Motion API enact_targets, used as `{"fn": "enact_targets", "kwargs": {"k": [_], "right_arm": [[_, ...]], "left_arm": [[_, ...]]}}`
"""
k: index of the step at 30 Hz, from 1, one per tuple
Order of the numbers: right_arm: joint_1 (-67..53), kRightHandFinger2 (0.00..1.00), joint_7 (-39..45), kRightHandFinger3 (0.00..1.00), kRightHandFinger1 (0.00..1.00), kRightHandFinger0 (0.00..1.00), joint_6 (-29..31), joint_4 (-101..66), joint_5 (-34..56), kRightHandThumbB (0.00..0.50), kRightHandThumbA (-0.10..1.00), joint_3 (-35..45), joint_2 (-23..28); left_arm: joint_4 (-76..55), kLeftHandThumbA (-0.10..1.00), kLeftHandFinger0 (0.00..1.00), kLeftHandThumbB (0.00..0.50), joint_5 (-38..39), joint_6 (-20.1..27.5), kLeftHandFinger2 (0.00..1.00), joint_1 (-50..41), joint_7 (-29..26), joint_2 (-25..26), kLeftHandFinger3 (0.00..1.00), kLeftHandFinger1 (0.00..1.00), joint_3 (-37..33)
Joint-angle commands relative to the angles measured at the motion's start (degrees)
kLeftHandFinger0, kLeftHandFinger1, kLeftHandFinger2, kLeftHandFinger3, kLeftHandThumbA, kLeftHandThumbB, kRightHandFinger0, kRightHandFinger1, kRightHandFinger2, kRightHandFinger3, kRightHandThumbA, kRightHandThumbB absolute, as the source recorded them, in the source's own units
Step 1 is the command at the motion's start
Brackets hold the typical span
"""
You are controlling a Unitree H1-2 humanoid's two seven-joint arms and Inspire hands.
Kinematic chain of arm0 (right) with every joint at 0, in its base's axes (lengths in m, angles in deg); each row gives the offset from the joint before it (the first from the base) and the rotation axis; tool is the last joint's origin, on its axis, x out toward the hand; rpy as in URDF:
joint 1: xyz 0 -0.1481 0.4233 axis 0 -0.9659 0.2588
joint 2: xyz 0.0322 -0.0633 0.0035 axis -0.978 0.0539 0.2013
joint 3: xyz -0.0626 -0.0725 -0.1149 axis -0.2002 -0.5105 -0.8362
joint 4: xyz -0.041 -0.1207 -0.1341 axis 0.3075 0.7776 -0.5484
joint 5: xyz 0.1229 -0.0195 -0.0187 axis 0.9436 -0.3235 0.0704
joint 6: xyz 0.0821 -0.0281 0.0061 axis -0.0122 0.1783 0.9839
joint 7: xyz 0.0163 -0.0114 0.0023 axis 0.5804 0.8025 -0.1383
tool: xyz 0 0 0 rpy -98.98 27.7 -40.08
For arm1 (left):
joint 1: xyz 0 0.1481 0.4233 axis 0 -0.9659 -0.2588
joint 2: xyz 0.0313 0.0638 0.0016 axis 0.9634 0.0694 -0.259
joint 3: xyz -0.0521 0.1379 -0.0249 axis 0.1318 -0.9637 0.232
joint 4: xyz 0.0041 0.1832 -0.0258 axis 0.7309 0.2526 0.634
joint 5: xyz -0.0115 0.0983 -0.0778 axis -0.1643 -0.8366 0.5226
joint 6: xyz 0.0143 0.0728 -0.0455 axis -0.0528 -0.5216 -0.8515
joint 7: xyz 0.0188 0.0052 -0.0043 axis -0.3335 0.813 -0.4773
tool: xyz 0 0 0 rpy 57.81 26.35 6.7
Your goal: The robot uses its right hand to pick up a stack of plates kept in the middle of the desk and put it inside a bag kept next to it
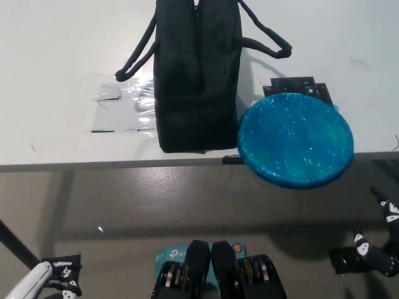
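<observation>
Two things take up the near part of the white counter (56, 56): a black fabric bag (196, 81) with long loop handles and, just to its right, a stack of glossy blue round plates (295, 139) speckled with lighter flecks. The plates sit at the very front edge of the counter, and their lower rim juts out past it over the grey floor (124, 199); their left rim comes up to the bag's lower right corner, touching or nearly so, though which cannot be told. The bag stands back from the front edge by only a narrow strip of bare counter, and its top is drawn together, so what is in it does not show. A patch of clear, crinkled plastic film (124, 109) lies flat against the bag's left side, and a dark flat piece (298, 86) pokes out from behind the plates' far rim. Left of the film the counter lies open and bare to the picture's edge, as does the far right corner behind the plates. The black right robot hand (374, 249) hangs low at the lower right, below the counter edge and well apart from the plates, holding nothing, its fingers spread. The white left robot hand (53, 280) rests at the lower left corner; whether its fingers are spread or closed cannot be told.
</observation>
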State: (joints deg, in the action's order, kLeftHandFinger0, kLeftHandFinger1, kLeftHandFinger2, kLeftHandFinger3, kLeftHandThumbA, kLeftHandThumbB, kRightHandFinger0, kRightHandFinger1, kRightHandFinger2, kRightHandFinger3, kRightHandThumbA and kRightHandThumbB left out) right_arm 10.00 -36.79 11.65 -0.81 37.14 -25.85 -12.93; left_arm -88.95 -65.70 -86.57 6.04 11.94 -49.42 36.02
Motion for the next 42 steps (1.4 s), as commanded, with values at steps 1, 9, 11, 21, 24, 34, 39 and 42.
{"fn": "enact_targets", "kwargs": {"k": [1,9,11,21,24,34,39,42], "right_arm": [[0.75,1.0,-3.2,1.0,1.0,1.0,-5.99,-7.02,-22.22,0.5,0.67,-3.76,1.7],[4.5,1.0,-0.76,1.0,1.0,1.0,-6.24,-11.51,-32.6,0.5,0.66,-7.72,1.22],[5.78,1.0,-0.05,1.0,1.0,1.0,-6.6,-11.59,-36.2,0.5,0.7,-8.79,1.65],[8.23,1.0,1.51,1.0,1.0,1.0,-4.01,-14.36,-41.83,0.5,0.62,-11.71,2.35],[8.3,1.0,1.93,1.0,1.0,1.0,-3.73,-15.43,-43.58,0.5,0.61,-12.38,2.24],[8.94,1.0,3.64,1.0,1.0,1.0,-3.83,-14.99,-48.95,0.5,0.59,-14.94,0.9],[9.4,1.0,3.13,1.0,1.0,1.0,-3.16,-13.0,-50.08,0.5,0.57,-16.37,0.31],[9.1,1.0,3.39,1.0,1.0,1.0,-3.12,-12.52,-49.55,0.5,0.54,-16.53,-0.01]], "left_arm": [[-2.01,-0.1,0.76,0.0,-4.61,-1.38,0.82,0.31,4.49,-0.35,0.93,0.76,2.02],[-2.15,-0.1,0.76,0.0,-4.62,-1.38,0.83,0.71,5.91,-0.44,0.93,0.77,2.72],[-2.01,-0.1,0.77,0.0,-5.12,-1.38,0.84,0.74,6.37,-0.63,0.94,0.77,2.98],[-2.31,-0.1,0.77,0.0,-6.51,-1.38,0.84,1.09,8.32,-0.82,0.93,0.78,3.54],[-2.36,-0.1,0.77,0.0,-7.08,-1.38,0.83,1.28,8.98,-0.92,0.93,0.78,3.6],[-2.5,-0.1,0.77,0.0,-8.08,-1.38,0.84,1.82,12.01,-2.66,0.93,0.78,5.76],[-2.62,-0.1,0.78,0.0,-9.61,-1.38,0.84,2.62,13.32,-2.77,0.95,0.78,5.82],[-3.06,-0.1,0.79,0.0,-11.24,-1.38,0.85,2.99,15.07,-3.38,0.97,0.8,6.5]]}}
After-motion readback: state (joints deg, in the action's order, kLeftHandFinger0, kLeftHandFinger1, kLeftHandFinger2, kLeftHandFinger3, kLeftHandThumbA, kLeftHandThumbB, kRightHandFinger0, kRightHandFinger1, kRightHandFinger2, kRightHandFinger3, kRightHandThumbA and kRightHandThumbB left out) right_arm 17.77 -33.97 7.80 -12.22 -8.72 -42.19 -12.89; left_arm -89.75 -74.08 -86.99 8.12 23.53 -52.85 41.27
